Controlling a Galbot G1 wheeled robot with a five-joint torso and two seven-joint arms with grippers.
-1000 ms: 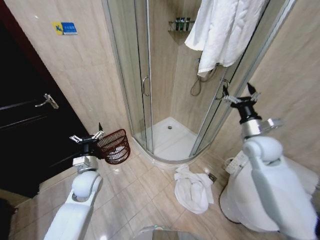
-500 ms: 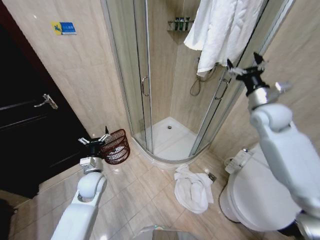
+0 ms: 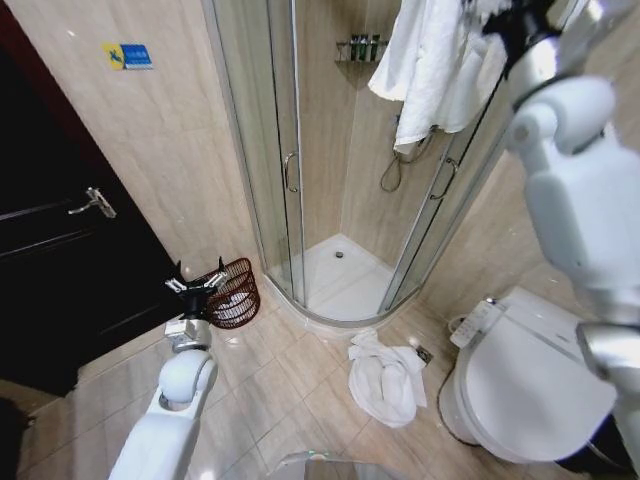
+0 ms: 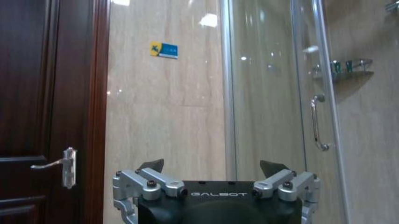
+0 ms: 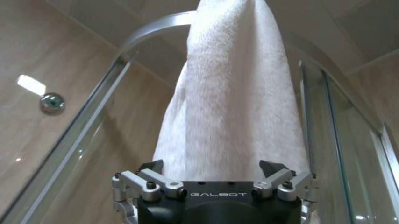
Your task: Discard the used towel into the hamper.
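From the head view there are two white towels: one towel (image 3: 440, 60) hangs over the top of the shower, and one crumpled towel (image 3: 385, 378) lies on the floor by the toilet (image 3: 520, 385). One hamper (image 3: 233, 293) stands on the floor by the shower door. The left gripper (image 3: 196, 284) is held low, just beside the hamper. The right arm reaches up high. In the left wrist view the jaws are apart, facing the wall and door. In the right wrist view the right gripper (image 5: 212, 169) has its jaws apart right below the hanging towel

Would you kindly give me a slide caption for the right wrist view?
Right gripper, fingers open, faces the white towel draped over the shower enclosure's curved top rail.
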